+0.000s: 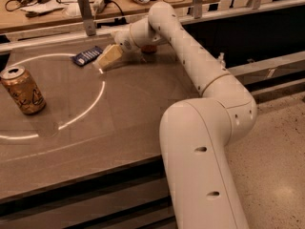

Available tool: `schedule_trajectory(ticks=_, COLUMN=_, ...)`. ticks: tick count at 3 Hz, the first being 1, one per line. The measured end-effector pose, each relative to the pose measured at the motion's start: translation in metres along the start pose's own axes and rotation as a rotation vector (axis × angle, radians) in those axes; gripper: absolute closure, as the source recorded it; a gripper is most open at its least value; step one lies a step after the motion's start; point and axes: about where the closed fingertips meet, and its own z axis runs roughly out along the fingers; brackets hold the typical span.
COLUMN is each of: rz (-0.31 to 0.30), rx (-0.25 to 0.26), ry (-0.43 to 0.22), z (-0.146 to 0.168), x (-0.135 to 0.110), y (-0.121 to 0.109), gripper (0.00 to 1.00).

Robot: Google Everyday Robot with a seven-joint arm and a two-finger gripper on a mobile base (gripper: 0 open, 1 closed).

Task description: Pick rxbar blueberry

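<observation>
Gold-brown aluminium can (21,89) at left, flat navy-wrapped rxbar blueberry (87,56) farther back, cream-coloured gripper (107,58) beside it.
Upright on the dull brown tabletop (124,123), the can stands within a thin white ring (88,108); the rxbar blueberry lies flat near the table's far edge, and the gripper sits just to its right, angled down close to the surface, seemingly holding nothing, though how wide it stands cannot be told. Farther right, a red can (149,48) peeks from behind the white arm (190,61).
</observation>
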Motion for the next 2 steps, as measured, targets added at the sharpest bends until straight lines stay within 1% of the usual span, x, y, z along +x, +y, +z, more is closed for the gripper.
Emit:
schedule_trajectory(ticks=1, rz=0.000, rx=-0.018, ry=0.014, z=0.0063, x=0.0026, y=0.0024, gripper=0.18)
schedule_trajectory(ticks=2, rz=0.002, rx=-0.038, ry=0.023, z=0.0104, x=0.0055, y=0.0061, gripper=0.41)
